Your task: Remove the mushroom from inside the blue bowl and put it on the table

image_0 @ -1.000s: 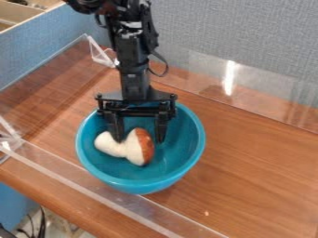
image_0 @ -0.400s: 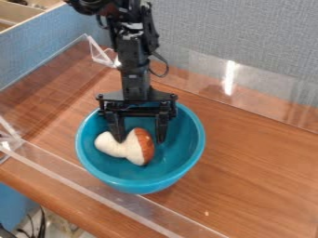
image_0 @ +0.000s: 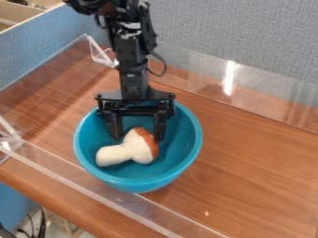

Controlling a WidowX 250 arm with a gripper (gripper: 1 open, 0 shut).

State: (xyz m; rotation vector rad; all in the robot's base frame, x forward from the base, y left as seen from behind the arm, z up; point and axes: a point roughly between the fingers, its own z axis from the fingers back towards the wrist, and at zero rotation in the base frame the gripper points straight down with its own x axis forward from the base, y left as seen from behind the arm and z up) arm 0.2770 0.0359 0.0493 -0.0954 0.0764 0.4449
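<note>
the gripper [image_0: 138,135] hangs wide over the blue bowl [image_0: 140,177]. the mushroom [image_0: 128,149] lies inside — cap nearest the fingers.

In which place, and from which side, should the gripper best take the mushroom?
Probably the thick pale stem of the mushroom, gripped across its width from above: it lies on its side inside the blue bowl, whose wall blocks a low approach. The end effector is already above the cap end, so a small shift toward the stem seems sensible.
</note>
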